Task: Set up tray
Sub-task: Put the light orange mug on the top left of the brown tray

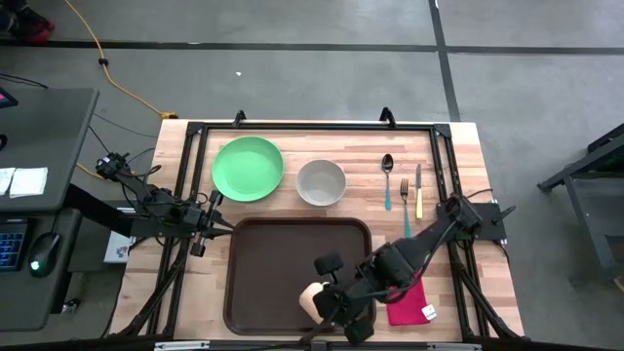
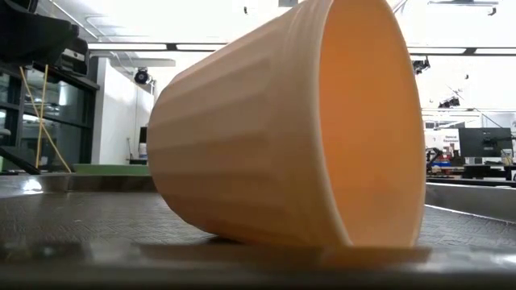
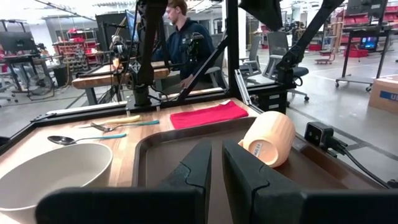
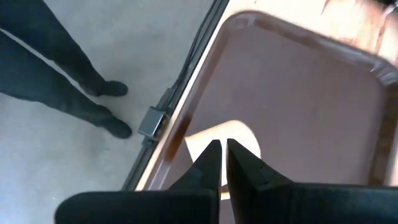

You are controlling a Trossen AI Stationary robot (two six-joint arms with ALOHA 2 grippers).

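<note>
The tray (image 1: 283, 263) is sitting on the near middle of the counter (image 1: 458, 166), and so far only a cream ribbed cup (image 1: 314, 295) is lying in it, tipped on its side near the tray's near right corner rather than standing. By the look of things the setup is barely beginning: the green plate (image 1: 248, 168), the grey bowl (image 1: 321, 182), the spoon (image 1: 387, 177), the fork (image 1: 404, 193) and the knife (image 1: 418, 190) are all resting on the bare wood beyond the tray's far rim, and the red napkin (image 1: 408, 300) is lying just beside its right edge.

The right pincer (image 1: 336, 307) is hanging over the tray's near right corner, directly above the fallen cup, its fingers pressed shut and gripping nothing (the cup is showing pale beneath the tips in its wrist view). The left pincer (image 1: 207, 226) is waiting just off the tray's far left corner, fingers nearly together with a slim gap, holding nothing
</note>
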